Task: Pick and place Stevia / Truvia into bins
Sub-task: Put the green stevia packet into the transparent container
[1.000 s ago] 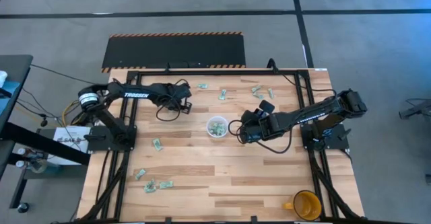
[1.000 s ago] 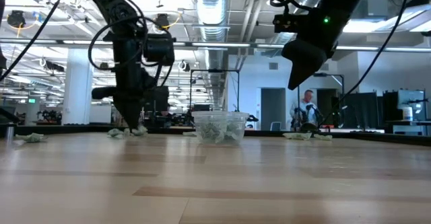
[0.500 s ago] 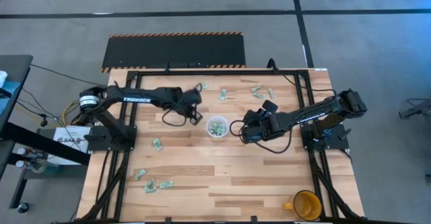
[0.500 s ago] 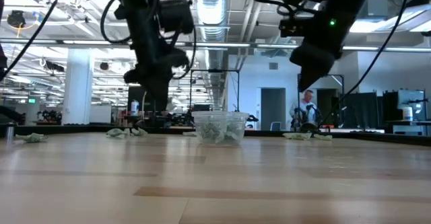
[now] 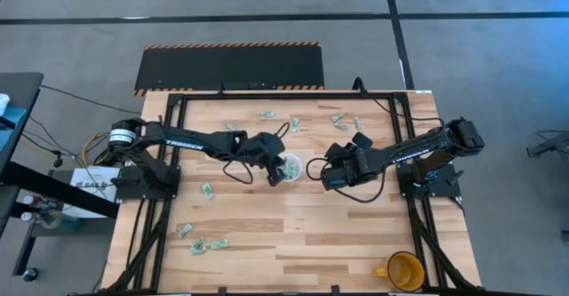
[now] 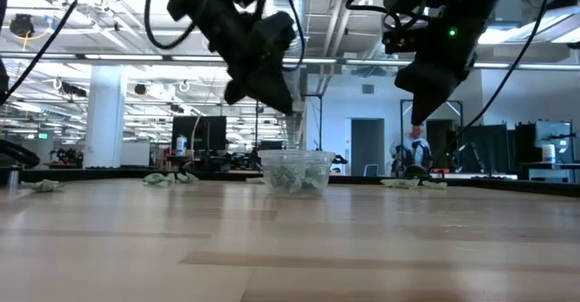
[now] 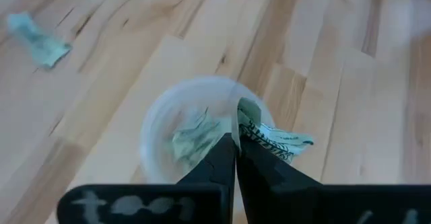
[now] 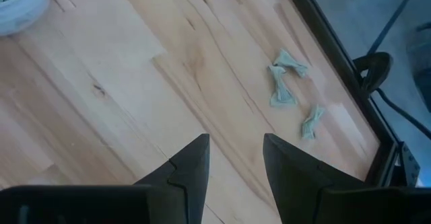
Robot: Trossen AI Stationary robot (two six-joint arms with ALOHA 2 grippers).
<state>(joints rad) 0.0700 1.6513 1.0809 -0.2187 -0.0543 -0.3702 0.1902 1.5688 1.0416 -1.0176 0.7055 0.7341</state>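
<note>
Since a second earlier, you swung the left arm from the table's nine o'clock side across to the middle, and its left tool (image 5: pixel 278 173) ended directly above the clear cup (image 5: pixel 290 165). Your right arm barely shifted over that second.

You had the left tool's fingers (image 7: pixel 222 158) pressed together, pinching one pale green and white sachet (image 7: pixel 269 135) at their tips. From the left wrist camera that sachet hung over the cup (image 7: pixel 158 120), partly across its rim, with more sachets lying crumpled inside. In the low view the left tool (image 6: pixel 283 102) was up in the air above the cup (image 6: pixel 295 170), not touching it.

You kept the right tool (image 5: pixel 327 170) just at the cup's three o'clock side, raised off the table (image 5: pixel 293 234). Its fingers (image 8: pixel 192 160) stood spread with bare wood showing between them, holding nothing.

Loose sachets remained scattered on the table. A few lay toward twelve o'clock from the cup, near the far edge (image 5: pixel 293 124), and another small group sat toward one o'clock (image 5: pixel 342 118); the right wrist camera showed three of them close to the table's frame (image 8: pixel 283 93). One lay toward eight o'clock from the cup (image 5: pixel 207 190), and several more were gathered farther out in that direction (image 5: pixel 200 240).

A yellow-orange mug (image 5: pixel 404 270) stood at the table's five o'clock corner, well apart from everything.
</note>
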